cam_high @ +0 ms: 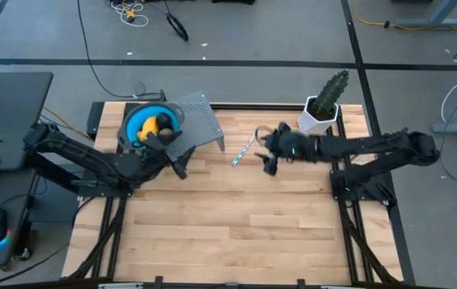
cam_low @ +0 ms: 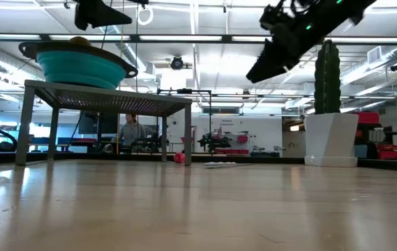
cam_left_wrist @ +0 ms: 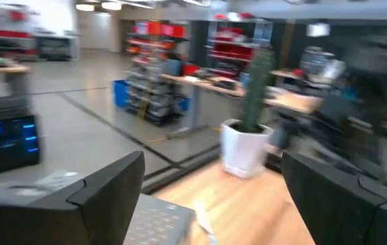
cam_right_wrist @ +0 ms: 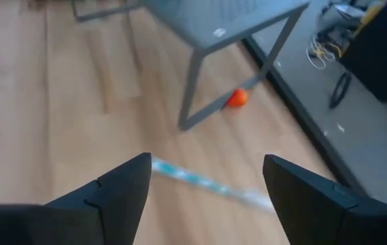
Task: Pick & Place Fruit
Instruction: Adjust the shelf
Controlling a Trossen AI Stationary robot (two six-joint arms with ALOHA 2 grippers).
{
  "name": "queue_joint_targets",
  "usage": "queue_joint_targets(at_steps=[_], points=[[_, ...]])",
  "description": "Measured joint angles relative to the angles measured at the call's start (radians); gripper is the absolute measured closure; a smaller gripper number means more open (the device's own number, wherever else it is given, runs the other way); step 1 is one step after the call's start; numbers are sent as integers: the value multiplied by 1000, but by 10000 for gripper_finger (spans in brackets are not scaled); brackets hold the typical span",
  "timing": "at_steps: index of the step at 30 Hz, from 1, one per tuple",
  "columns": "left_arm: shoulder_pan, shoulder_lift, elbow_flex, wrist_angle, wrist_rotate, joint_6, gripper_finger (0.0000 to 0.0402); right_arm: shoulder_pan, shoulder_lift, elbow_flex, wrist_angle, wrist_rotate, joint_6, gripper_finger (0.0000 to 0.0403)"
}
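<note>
Right gripper (cam_right_wrist: 203,197) fingers wide apart above a striped stick (cam_right_wrist: 210,184), small round orange fruit (cam_right_wrist: 237,98) under the grey stand (cam_right_wrist: 247,20), left gripper (cam_left_wrist: 210,204) fingers apart too

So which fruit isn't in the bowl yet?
The small orange fruit lying on the wooden table beside the grey stand's leg; the yellow one sits in the blue bowl.

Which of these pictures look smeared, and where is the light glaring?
The left wrist view is smeared throughout, the green cactus in a white pot streaked. In the right wrist view the pale striped stick blurs, while the small orange fruit stays readable. The low view has bright ceiling lights behind the teal bowl. The high view looks even.
</note>
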Motion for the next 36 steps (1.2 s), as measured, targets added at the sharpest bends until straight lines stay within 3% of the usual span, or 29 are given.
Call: queue_joint_targets(at_steps=[4, 10, 16, 22, 26, 31, 36], points=[[10, 28, 0, -1, 90, -3, 49, -199, 28, 0, 117, -215, -121, 116], [10, 65, 0, -10, 59, -33, 50, -379, 166, 0, 361, -453, -200, 119], [14, 66, 0, -2, -4, 51, 51, -456, 351, 55, 502, -485, -263, 119], [6, 61, -1, 35, 86, 218, 51, -499, 536, 194, 501, -570, -294, 119], [4, 61, -1, 38, 84, 314, 51, -503, 642, 315, 448, -597, -294, 119], [2, 61, -1, 121, 3, 398, 52, -503, 728, 413, 365, -653, -291, 119], [-3, 61, -1, 238, -39, 495, 52, -496, 779, 427, 427, -686, -276, 119]])
